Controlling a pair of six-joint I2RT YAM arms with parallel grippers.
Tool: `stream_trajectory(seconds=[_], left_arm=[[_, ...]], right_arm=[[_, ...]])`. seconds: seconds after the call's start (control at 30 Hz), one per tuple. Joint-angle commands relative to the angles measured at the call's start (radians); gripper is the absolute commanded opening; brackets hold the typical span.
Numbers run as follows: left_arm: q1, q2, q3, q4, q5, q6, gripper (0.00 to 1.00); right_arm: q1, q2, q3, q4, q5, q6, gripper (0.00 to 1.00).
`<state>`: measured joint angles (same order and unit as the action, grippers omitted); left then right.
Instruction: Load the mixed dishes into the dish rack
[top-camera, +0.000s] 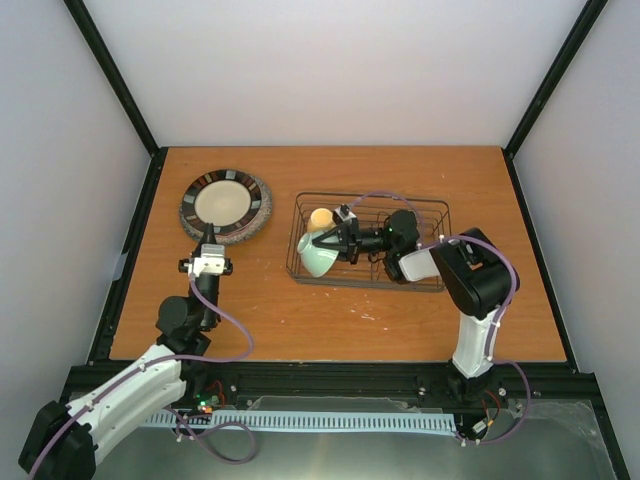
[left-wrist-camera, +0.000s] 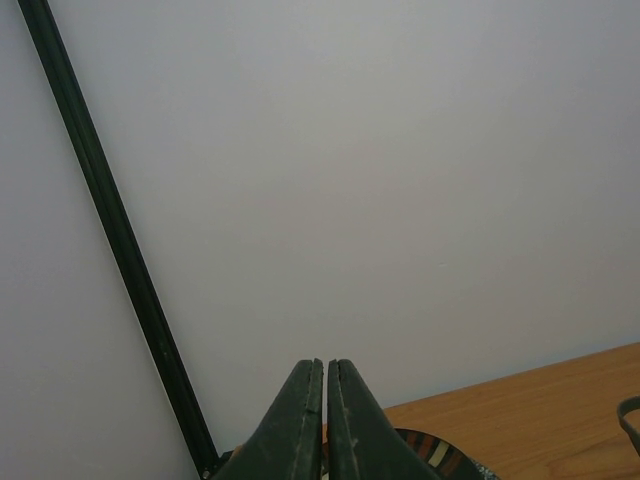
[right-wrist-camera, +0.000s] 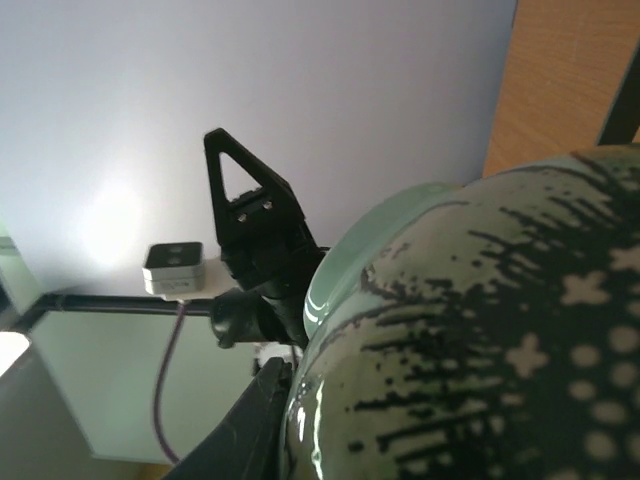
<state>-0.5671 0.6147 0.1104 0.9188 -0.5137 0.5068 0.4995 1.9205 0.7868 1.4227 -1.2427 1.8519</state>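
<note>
**Dish rack** (top-camera: 420, 208): stands on the worktop (top-camera: 350, 320). All positions below are given relative to it.

**Mint-green bowl** (top-camera: 316, 260): held in the air above the rack's left end, toward the near side. It is tipped up rather than sitting flat. In the right wrist view the bowl (right-wrist-camera: 480, 330) fills most of the picture.

**Right fingers** (top-camera: 336, 239): reach across the rack from its right side and are closed onto the bowl's rim. One finger (right-wrist-camera: 255, 430) lies against the bowl's wall.

**Yellow mug** (top-camera: 320, 218): inside the rack at its far-left corner, just behind the bowl. Whether the two touch cannot be told.

**Cream plate** (top-camera: 225, 200) with dark striped rim: outside the rack, well to its left on the worktop. It lies on top of a plate with a speckled grey rim (top-camera: 263, 214). How many plates lie underneath cannot be told.

**Left fingers** (top-camera: 209, 240): left of the rack, high above the near edge of the plate stack. They are pressed fully together (left-wrist-camera: 320, 385) and hold nothing. They are not in contact with the plates.
</note>
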Motion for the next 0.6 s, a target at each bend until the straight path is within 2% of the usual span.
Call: stream_trajectory(seconds=[0.0, 0.13, 0.2, 0.37, 0.57], left_arm=[[0.009, -0.001, 0.001, -0.003, -0.003, -0.019, 0.04], [0.009, 0.002, -0.001, 0.007, -0.001, -0.011, 0.04], [0.011, 0.011, -0.004, 0.015, 0.002, -0.013, 0.04], [0.012, 0.043, -0.005, 0.034, 0.011, -0.014, 0.03], [0.013, 0.055, -0.006, 0.045, 0.017, -0.01, 0.03]], right_arm=[[0.004, -0.103, 0.022, -0.346, -0.039, -0.353, 0.03], [0.003, -0.159, 0.164, -1.046, -0.014, -0.865, 0.03], [0.004, -0.153, 0.245, -1.266, -0.005, -1.027, 0.03], [0.001, -0.109, 0.327, -1.455, 0.008, -1.171, 0.03], [0.002, -0.1, 0.315, -1.508, 0.03, -1.217, 0.03]])
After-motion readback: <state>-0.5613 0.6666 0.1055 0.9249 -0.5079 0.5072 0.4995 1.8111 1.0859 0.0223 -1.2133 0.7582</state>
